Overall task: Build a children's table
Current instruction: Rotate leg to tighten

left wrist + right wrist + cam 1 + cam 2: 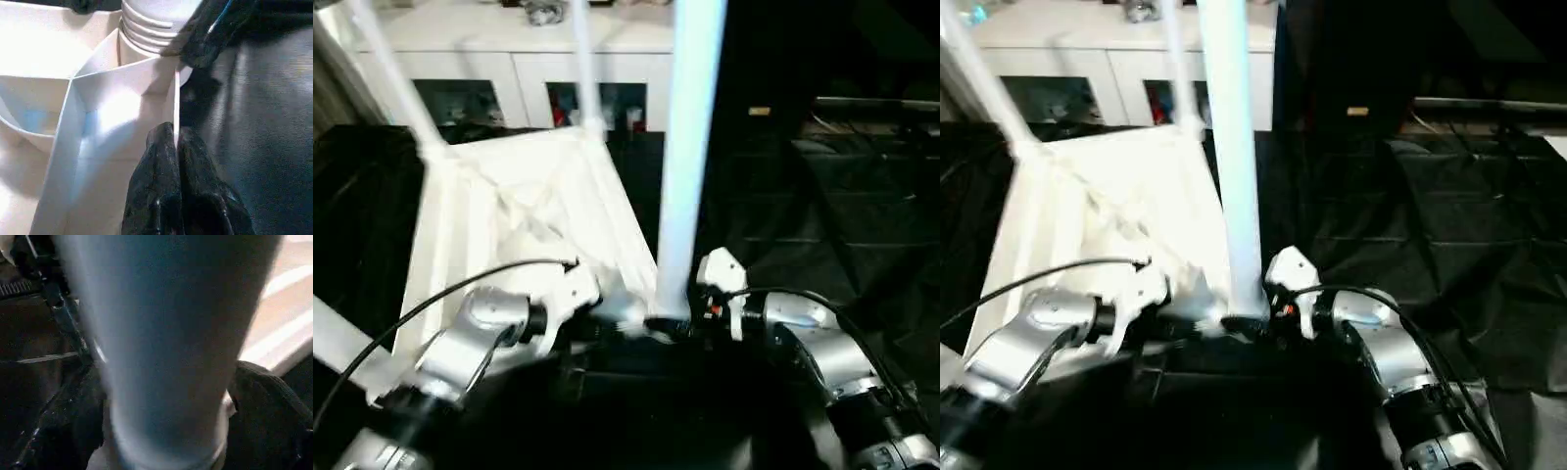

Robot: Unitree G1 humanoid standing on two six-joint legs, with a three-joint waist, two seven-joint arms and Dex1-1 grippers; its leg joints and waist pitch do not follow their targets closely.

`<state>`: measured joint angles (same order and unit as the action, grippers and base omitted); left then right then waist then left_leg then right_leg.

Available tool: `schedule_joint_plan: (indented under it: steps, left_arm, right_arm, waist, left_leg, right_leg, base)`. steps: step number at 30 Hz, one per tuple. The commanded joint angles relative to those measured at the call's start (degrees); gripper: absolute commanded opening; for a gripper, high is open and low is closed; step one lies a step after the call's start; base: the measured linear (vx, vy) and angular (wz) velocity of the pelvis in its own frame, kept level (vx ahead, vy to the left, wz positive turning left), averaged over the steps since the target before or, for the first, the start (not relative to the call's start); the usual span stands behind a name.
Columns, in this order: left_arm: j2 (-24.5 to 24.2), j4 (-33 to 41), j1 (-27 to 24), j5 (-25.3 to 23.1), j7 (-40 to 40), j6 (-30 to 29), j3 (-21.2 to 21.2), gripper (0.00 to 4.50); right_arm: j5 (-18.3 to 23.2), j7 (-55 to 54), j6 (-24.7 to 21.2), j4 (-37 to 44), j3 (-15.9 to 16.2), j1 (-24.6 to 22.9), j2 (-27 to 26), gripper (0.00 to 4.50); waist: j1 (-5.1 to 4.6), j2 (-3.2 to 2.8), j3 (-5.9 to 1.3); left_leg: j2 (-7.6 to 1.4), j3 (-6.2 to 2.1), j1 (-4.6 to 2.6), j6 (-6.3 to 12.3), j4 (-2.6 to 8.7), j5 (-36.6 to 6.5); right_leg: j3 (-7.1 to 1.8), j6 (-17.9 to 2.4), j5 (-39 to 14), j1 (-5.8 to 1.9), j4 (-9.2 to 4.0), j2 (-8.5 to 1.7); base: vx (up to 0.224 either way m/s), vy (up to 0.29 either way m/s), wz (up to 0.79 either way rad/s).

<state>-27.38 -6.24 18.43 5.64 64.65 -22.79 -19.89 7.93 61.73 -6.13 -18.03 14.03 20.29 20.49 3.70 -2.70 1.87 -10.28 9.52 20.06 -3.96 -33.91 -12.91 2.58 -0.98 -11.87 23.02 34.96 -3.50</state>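
Plastic tabletop [524, 211] lies upside down before me on black cloth [1410, 225], light, stiff and slick by my judgement. My left jaws [175, 147] are pinched shut on a thin rib at its near right corner. My right jaws [166, 406] stand spread around the near leg [690, 147] low down, just above its socket. Behind stands a white cabinet [524, 59], contents unclear.

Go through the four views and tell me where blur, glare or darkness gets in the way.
Left eye view: the tabletop is blown out by glare, its ribs washed away, and the left gripper is smeared. Right eye view: much the same, with the black cloth swallowing detail. Left wrist view: sharp on the rim, threads of the leg readable. Right wrist view: the leg is close and out of focus.
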Motion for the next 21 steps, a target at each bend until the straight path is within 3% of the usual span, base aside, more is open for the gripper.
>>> schedule_joint_plan:
  steps: [1,11,21]
  left_arm:
    - [-0.86,1.20,-1.05,1.64,3.55,-1.55,-2.62,0.00]
    - [-2.35,2.27,-1.25,1.94,5.13,-2.85,-2.47,0.00]
    - [-3.07,3.40,-1.74,2.34,4.95,-4.30,-2.63,0.00]
  right_arm:
    - [0.31,1.75,-0.30,1.65,0.60,-0.22,1.02,3.98]
    - [0.79,4.70,-0.80,1.44,0.77,-0.18,2.81,3.98]
    - [1.70,5.33,-1.79,1.16,0.84,0.08,2.19,3.12]
  waist:
    - [0.08,-0.01,-2.72]
    - [0.08,0.04,-2.85]
    - [0.08,0.08,-2.94]
  left_leg:
    - [-2.73,-0.56,0.06,4.88,3.72,-5.20]
    - [-2.45,-0.60,0.35,5.02,3.47,-3.46]
    - [-2.45,-0.61,0.39,5.29,3.36,-2.79]
  right_leg:
    - [-2.49,-15.67,-0.93,-3.31,-3.32,-4.07]
    - [-2.37,-15.46,0.73,-3.62,-3.20,-4.01]
    - [-2.30,-15.73,0.98,-3.69,-3.08,-4.01]
  base:
    - [0.000,0.000,0.00]
    - [0.000,0.000,0.00]
    - [0.000,0.000,0.00]
